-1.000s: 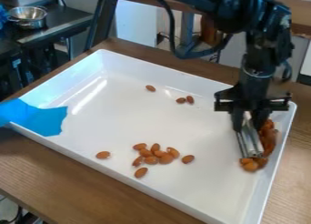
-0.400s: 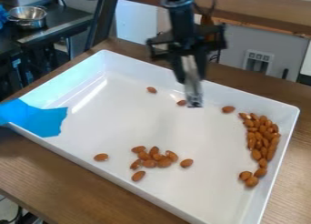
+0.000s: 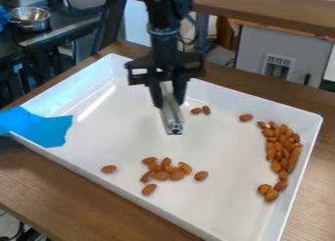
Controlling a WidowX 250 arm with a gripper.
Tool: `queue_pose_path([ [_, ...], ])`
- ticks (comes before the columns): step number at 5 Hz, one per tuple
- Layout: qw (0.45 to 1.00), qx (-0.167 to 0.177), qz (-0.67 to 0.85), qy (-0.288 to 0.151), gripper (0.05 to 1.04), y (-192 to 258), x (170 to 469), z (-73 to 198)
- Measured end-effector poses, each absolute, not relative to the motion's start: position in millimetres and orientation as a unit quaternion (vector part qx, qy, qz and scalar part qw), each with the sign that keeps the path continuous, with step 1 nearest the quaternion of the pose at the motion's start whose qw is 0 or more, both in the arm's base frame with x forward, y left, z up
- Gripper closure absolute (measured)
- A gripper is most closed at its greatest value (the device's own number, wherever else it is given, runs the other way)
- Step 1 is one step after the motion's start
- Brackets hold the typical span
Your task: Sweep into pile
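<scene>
The hand (image 3: 169, 102) pinches an aluminium profile bar (image 3: 173, 121) between its two fingers, the bar slanting down toward the near side of the tray (image 3: 137, 200). A second ago it was at the right wall, bar against the almonds there; since then it has swung across the back of the tray and is now left of centre, with the bar seemingly lifted off the tray floor.

Just to the right of the bar lies a pair of almonds (image 3: 201, 109), and farther right a single almond (image 3: 245, 117). The largest pile (image 3: 282, 148) runs along the right wall, in full sight now that the arm has left it. Nearer the front edge, the middle cluster (image 3: 171, 171) lies much as it did, with one stray almond (image 3: 108, 169) out to its left.

So that stroke seems finished and the hand is likely lining up another. The sweep looks well along, but the bar probably has to come down behind the strays and push them right, without scattering them.
</scene>
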State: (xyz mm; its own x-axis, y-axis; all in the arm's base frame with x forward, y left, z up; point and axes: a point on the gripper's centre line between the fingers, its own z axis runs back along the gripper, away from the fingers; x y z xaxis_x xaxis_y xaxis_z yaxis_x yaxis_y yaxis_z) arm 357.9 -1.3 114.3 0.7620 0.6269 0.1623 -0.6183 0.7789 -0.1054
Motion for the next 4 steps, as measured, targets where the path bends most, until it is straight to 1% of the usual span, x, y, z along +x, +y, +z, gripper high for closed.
queue_pose_path([
  [1,0.929,0.024,0.364,-0.064,0.727,17.8,343.6,111.9],
  [2,0.917,0.052,0.394,-0.027,0.727,33.1,327.9,109.7],
  [3,0.909,0.066,0.412,0.011,0.727,37.2,310.5,102.5],
  [4,0.891,0.073,0.448,0.021,0.727,37.1,298.6,94.2],
])
